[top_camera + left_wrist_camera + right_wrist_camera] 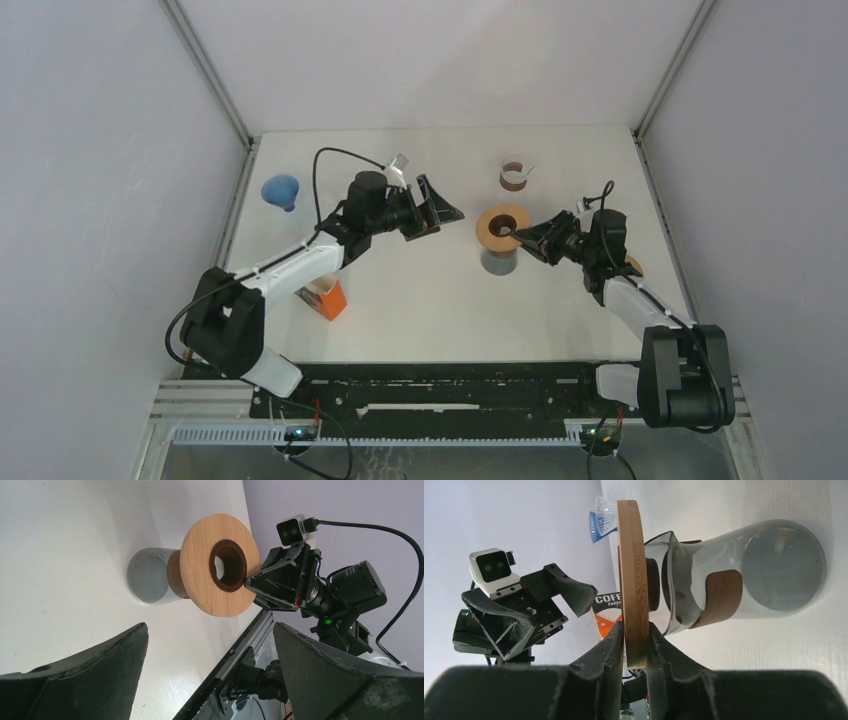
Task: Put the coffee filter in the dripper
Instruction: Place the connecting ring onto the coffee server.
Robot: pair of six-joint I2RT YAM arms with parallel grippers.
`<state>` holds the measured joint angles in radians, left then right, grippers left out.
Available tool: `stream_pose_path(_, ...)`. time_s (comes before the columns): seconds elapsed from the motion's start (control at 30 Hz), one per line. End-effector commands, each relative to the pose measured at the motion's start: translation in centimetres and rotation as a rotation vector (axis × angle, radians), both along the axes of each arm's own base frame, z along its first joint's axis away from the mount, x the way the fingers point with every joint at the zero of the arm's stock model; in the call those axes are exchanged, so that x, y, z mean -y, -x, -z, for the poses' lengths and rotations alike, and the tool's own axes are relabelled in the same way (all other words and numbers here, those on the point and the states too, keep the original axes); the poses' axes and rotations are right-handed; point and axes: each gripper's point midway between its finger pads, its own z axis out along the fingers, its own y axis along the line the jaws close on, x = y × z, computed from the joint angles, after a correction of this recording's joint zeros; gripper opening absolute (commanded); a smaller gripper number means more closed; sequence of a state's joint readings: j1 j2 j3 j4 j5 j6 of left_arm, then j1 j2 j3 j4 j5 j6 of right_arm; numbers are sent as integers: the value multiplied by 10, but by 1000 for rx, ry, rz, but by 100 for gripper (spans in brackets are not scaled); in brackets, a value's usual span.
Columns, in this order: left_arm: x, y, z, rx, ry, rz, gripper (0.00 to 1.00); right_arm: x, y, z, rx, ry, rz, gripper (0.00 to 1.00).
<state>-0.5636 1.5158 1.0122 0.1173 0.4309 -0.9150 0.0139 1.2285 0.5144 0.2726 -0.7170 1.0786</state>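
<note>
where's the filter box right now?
Top view: the orange filter box stands on the left side, partly under the left arm, nearer the bases than the blue funnel, left of the wooden dripper.

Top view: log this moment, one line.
left gripper open, midair | right gripper astride wooden ring rim, grip unclear | blue dripper untouched, far left

The dripper (503,228) sits on the carafe (498,264), right of the table's (420,300) centre — its right rim between the right gripper's (519,237) fingers. The left gripper (442,220) hangs just left of it. Behind the dripper, a glass vessel; back left, 1 funnel (282,190); front left, 1 filter box (325,297).
</note>
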Motion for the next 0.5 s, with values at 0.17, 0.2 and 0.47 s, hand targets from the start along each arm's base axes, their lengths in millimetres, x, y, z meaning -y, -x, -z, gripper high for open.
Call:
stream_pose_path(0.17, 9, -4, -27, 86, 13, 51, 100, 2, 4, -10, 31, 51, 0, 38)
stream_pose_path(0.2, 9, -4, -27, 87, 8, 51, 100, 3, 5, -12, 32, 60, 0, 39)
stream_pose_path(0.47, 5, -1, -29, 101, -16, 55, 100, 6, 8, -19, 49, 162, -2, 47)
